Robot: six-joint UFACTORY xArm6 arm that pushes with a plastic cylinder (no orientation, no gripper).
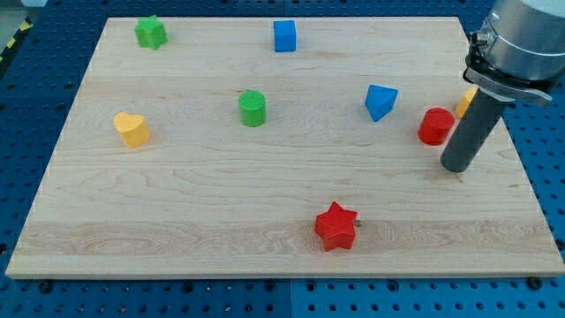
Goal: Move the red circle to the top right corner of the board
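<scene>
Just my tip (458,166) beside red circle (435,126)

A green star (151,33) and blue cube (284,36) are being seen near the surface's (177,212) top edge. A green cylinder (252,108), blue block (380,102), yellow heart (131,129), red star (336,227) and a partly hidden yellow block (465,102) are also lying on the board.

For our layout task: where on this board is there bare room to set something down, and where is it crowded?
Bare: bottom left, below the yellow heart and left of the red star. Crowded: right side, where my tip, red circle and blue block cluster.
</scene>
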